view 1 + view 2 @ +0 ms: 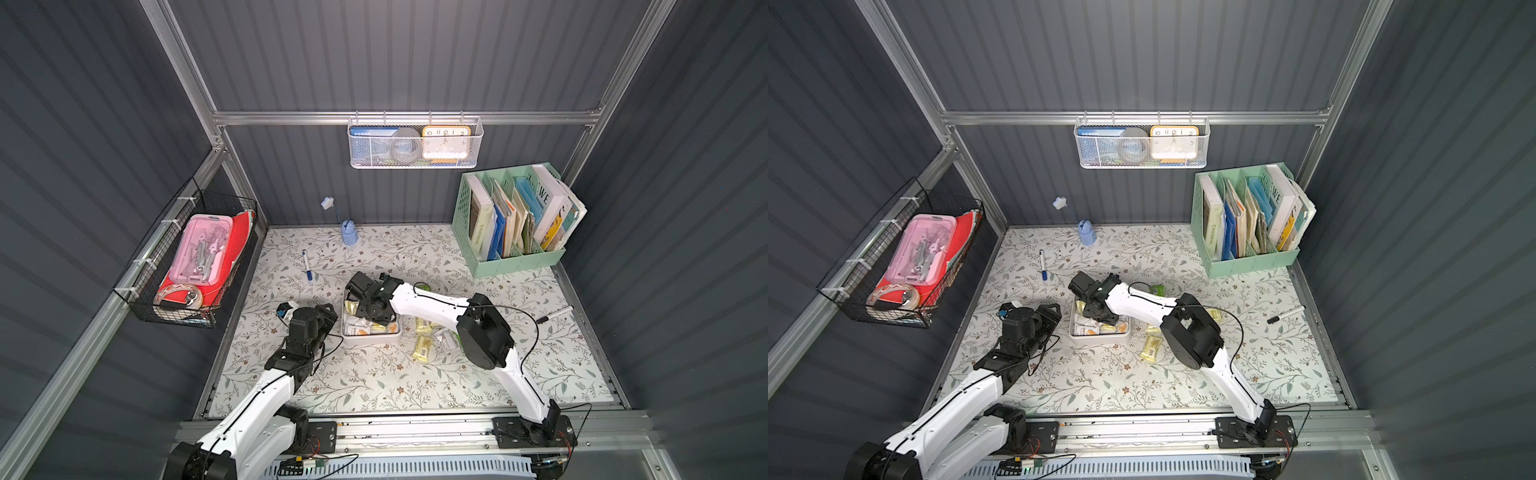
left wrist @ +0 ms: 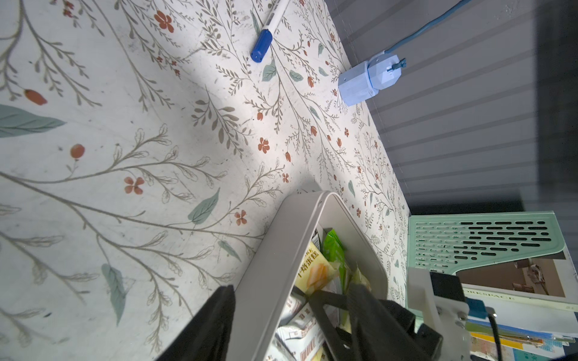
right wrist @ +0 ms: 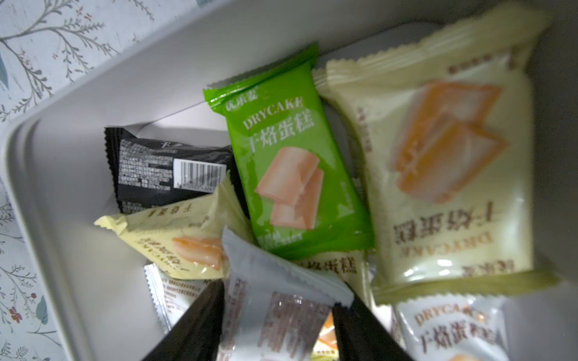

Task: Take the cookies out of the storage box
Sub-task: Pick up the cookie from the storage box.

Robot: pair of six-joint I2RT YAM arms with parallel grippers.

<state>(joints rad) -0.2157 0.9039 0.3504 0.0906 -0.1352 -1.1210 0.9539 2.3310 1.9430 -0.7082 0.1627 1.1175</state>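
The storage box (image 1: pixel 370 338) (image 1: pixel 1098 339) is a shallow white tray in mid-table, and several cookies (image 1: pixel 365 328) lie in it. In the right wrist view these are a green packet (image 3: pixel 291 162), a black packet (image 3: pixel 150 168), pale yellow packets (image 3: pixel 438 175) and a white packet (image 3: pixel 281 306). My right gripper (image 3: pixel 278 293) (image 1: pixel 379 318) reaches down into the box, its fingers standing either side of the white packet and touching its edges. My left gripper (image 2: pixel 292 286) (image 1: pixel 332 313) is open just left of the box, both fingers outside it. More cookies (image 1: pixel 424 347) (image 1: pixel 1151 348) lie on the table right of the box.
A green packet (image 1: pixel 424 287) lies behind the box. A mint file holder (image 1: pixel 511 220) stands at the back right. A blue-capped marker (image 1: pixel 307 266) and a small blue lamp (image 1: pixel 349 235) lie at the back left, a black marker (image 1: pixel 555 314) at the right. A wire basket (image 1: pixel 195 257) hangs on the left wall.
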